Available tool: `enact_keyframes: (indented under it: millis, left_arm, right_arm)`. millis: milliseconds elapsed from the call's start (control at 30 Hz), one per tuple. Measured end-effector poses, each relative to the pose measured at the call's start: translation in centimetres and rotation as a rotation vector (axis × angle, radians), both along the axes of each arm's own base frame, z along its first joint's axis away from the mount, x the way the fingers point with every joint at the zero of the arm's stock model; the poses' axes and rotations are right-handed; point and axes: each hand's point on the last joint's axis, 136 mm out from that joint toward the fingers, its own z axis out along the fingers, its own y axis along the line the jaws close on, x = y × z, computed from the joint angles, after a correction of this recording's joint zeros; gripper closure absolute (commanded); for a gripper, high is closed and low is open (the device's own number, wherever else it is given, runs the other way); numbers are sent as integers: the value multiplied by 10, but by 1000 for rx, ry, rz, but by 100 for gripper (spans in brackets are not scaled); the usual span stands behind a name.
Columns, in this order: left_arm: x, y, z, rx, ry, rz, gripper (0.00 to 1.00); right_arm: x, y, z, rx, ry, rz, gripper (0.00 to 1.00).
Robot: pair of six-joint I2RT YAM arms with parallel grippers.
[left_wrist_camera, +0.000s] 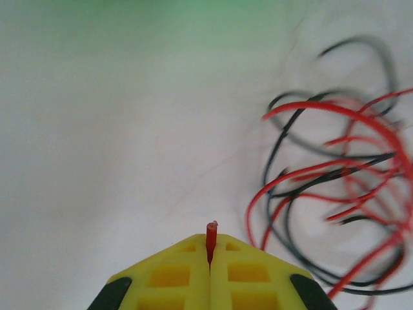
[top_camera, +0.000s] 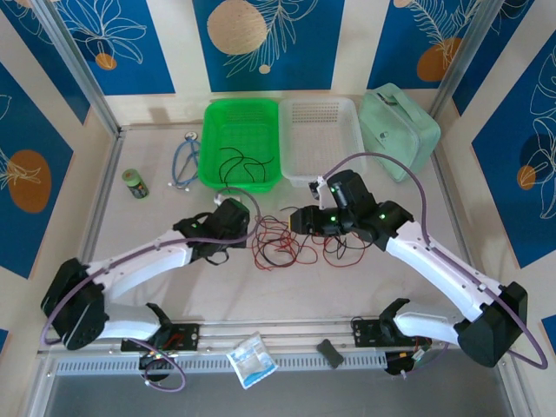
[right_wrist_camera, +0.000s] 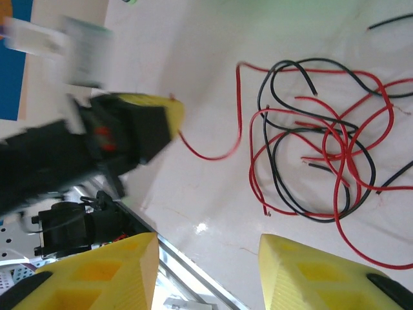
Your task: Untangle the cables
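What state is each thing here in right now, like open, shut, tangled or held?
left gripper, shut on the end of a red wire
right gripper, open, holding nothing
cables, red and black, tangled in a heap
green basket, a few wires inside
mint case, looks shut

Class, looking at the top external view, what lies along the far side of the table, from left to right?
Small green-lidded jar → blue stethoscope → green basket → white mesh basket → pale green case.
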Motion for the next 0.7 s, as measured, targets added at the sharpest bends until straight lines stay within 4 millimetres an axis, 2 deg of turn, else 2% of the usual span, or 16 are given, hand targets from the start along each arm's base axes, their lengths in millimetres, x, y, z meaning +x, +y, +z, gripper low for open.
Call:
enact_keyframes:
  millis: [133, 400, 567, 700]
  left_arm:
    - [3, 0, 49, -37, -77, -19, 100]
    - [1, 3, 117, -34, -152, -79, 100]
    - [6, -6, 172, -55, -232, -128, 100]
    - [12, -15, 195, -54, -270, -161, 100]
  right_arm:
    - [0, 1, -9, 1, 6, -2, 53]
    - [3, 5, -20, 10, -6, 3, 55]
    - [6, 15, -35, -9, 19, 21, 55]
    - [10, 23, -49, -15, 65, 6, 56]
